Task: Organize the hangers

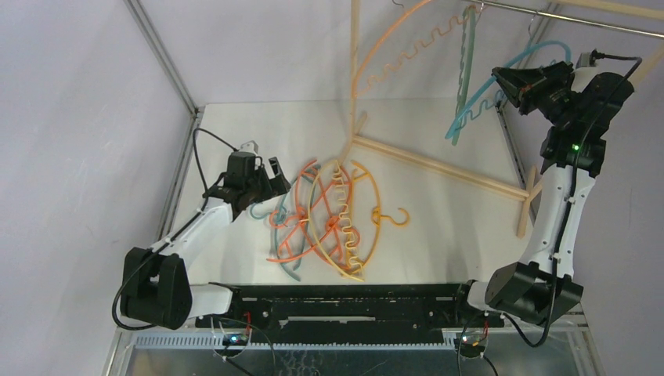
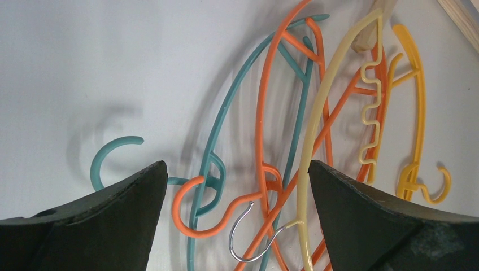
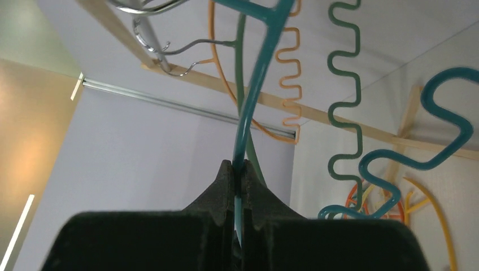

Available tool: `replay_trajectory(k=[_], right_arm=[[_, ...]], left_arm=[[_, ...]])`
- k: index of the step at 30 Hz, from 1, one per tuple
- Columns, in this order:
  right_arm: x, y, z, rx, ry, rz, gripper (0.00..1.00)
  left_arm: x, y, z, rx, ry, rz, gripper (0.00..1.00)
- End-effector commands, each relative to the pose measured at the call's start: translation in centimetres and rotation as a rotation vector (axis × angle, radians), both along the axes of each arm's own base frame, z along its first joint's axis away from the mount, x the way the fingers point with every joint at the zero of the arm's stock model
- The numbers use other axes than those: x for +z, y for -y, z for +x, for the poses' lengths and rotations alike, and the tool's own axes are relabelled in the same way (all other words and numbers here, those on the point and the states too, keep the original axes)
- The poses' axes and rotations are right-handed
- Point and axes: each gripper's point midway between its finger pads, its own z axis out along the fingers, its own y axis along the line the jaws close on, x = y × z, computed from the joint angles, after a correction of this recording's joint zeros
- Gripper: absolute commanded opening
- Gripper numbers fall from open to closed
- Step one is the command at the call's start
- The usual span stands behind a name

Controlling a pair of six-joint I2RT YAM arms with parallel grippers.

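Now, at one o'clock in the top view, the right gripper (image 1: pixel 505 84) is pinched shut on the thin bar of a blue hanger (image 1: pixel 472 113). It holds the hanger high beside the rail (image 1: pixel 579 17), likely so the hook can go over it next to the peach hanger (image 1: pixel 391 47) and green hanger (image 1: pixel 468 55) hung there. Whether that hook has caught, I cannot tell.

The other hangers lie in a tangled pile (image 1: pixel 329 219) mid-table (image 1: pixel 438 227). At the pile's nine o'clock the left gripper (image 1: pixel 276 184) hovers with jaws spread wide. An orange hook (image 2: pixel 192 209) lies between its fingers, so it seems poised for the next pick. The crossed bars could drag neighbours along.
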Motion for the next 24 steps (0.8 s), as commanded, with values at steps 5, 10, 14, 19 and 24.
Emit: replay_trajectory(k=[5, 10, 14, 19, 24], right_arm=[[-1.3, -0.4, 1.6, 0.009, 0.037, -0.048, 0.0], [-2.0, -3.6, 2.9, 0.104, 0.024, -0.02, 0.0], [-3.3, -7.8, 4.1, 0.186, -0.004, -0.024, 0.0], [-5.5, -12.3, 6.3, 0.294, -0.044, 0.001, 0.0], [-5.3, -15.7, 8.9, 0.349, -0.029, -0.024, 0.0]], left_arm=[[2.2, -0.4, 1.0, 0.006, 0.068, -0.006, 1.0], [2.6, -0.4, 1.2, 0.008, 0.075, -0.011, 1.0], [2.8, -0.6, 1.4, 0.009, 0.08, 0.001, 1.0], [2.6, -1.0, 1.3, 0.016, 0.079, 0.007, 1.0], [2.8, -1.6, 1.1, 0.028, 0.086, 0.01, 1.0]])
